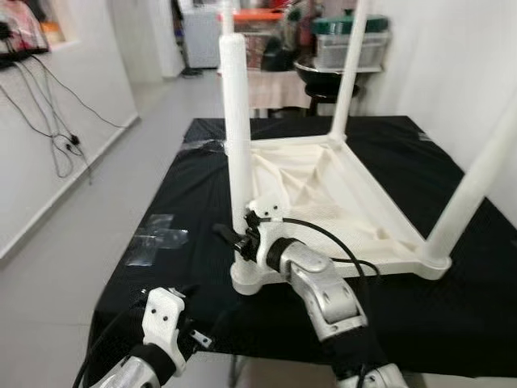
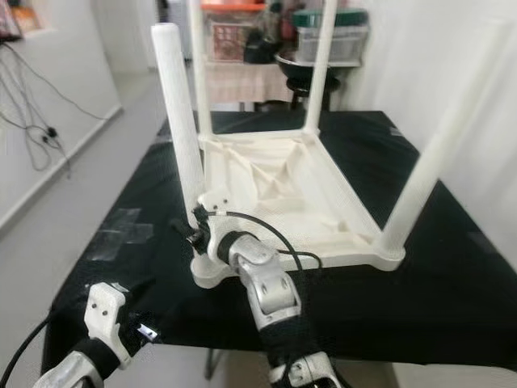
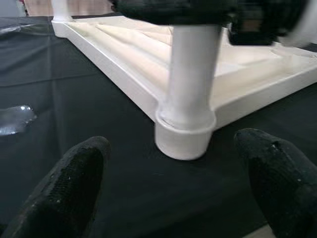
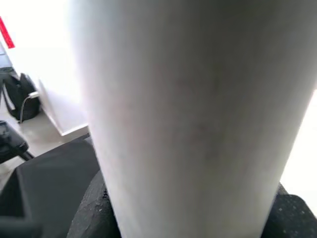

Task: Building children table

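At lower centre, the right end effector [image 1: 242,240] grips the near table leg [image 1: 238,137]; the left end effector [image 3: 173,183] waits open over the black worktop [image 1: 170,194].

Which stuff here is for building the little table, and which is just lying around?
For the job: upside-down white table top, near leg, right gripper shut on that leg, left gripper open.

Lying about: clear tape on the black cloth, wall cables, storage boxes.

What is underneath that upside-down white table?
The white table lies on a black cloth, which hides the surface beneath. The right gripper grips its near leg; the left gripper waits open nearby.
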Robot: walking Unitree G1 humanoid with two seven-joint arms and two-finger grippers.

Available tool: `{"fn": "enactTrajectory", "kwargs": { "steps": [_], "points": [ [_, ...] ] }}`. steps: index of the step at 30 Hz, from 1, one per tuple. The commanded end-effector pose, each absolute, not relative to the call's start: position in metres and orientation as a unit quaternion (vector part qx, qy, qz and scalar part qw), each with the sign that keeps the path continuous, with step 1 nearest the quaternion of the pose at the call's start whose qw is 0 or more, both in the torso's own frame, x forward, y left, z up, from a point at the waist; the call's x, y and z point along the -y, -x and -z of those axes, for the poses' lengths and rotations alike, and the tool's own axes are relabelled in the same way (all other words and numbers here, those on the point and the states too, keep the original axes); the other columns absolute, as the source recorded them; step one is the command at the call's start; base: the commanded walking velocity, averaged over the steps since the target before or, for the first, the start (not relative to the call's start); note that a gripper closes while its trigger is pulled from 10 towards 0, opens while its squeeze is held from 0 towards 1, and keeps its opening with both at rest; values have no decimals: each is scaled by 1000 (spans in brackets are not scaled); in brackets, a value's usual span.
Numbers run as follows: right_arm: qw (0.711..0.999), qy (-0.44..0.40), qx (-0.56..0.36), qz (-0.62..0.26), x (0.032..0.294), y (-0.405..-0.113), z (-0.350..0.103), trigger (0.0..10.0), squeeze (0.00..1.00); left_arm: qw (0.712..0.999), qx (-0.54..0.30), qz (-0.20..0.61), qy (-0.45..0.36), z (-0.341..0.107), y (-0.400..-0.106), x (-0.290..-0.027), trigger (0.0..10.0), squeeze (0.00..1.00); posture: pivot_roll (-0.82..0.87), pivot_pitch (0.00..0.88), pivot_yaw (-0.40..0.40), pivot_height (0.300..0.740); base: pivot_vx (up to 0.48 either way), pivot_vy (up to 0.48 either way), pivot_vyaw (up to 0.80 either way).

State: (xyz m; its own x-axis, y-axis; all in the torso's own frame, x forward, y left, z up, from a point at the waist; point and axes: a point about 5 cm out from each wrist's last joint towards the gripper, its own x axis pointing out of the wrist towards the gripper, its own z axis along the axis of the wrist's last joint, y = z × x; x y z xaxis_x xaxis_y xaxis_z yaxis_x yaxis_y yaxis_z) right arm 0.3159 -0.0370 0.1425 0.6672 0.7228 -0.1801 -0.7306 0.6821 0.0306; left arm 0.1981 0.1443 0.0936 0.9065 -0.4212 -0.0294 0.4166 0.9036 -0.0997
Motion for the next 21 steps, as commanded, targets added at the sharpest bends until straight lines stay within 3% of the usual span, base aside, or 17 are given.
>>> {"fn": "enactTrajectory", "kwargs": {
  "steps": [1, 2, 6, 7, 9, 10, 16, 17, 18, 21],
  "points": [
    [896, 10, -156, -416, 35, -311, -119, 0, 0, 973, -36, 224, 49, -91, -200, -144, 10000, 0, 22, 0, 12, 740, 0, 0, 0],
    [881, -4, -142, -451, 20, -311, -128, 0, 0, 972, -37, 228, 49, -90, -200, -144, 10000, 0, 22, 0, 12, 740, 0, 0, 0],
    [876, -8, -136, -463, 14, -309, -132, 0, 0, 972, -36, 227, 49, -90, -200, -144, 10000, 0, 22, 0, 12, 740, 0, 0, 0],
    [866, -21, -129, -483, 6, -308, -136, 10000, 0, 973, -35, 221, 47, -90, -200, -144, 10000, 0, 34, 0, 4, 740, 0, 0, 0],
    [866, -21, -129, -483, 6, -308, -136, 10000, 0, 973, -35, 221, 47, -90, -200, -144, 10000, 0, 34, 0, 4, 740, 0, 0, 0],
    [845, -58, -104, -521, -2, -303, -151, 10000, 1000, 976, -34, 211, 42, -90, -201, -143, 10000, 0, 36, 0, 1, 740, 0, 0, 0],
    [835, -74, -84, -539, 0, -300, -164, 10000, 1000, 977, -37, 207, 37, -90, -201, -142, 10000, 0, 30, 0, 4, 740, 0, 0, 0],
    [834, -71, -78, -542, 3, -299, -168, 10000, 227, 977, -39, 205, 30, -90, -202, -143, 10000, 0, 27, 0, 5, 740, 0, 0, 0],
    [833, -67, -76, -544, 5, -297, -171, 10000, 0, 980, -39, 197, 17, -91, -203, -144, 10000, 0, 20, 0, 8, 740, 0, 0, 0],
    [826, -68, -73, -555, 6, -294, -175, 10000, 0, 982, -37, 187, 1, -93, -205, -146, 10000, 0, 19, 0, 9, 740, 0, 0, 0]
  ]
}}
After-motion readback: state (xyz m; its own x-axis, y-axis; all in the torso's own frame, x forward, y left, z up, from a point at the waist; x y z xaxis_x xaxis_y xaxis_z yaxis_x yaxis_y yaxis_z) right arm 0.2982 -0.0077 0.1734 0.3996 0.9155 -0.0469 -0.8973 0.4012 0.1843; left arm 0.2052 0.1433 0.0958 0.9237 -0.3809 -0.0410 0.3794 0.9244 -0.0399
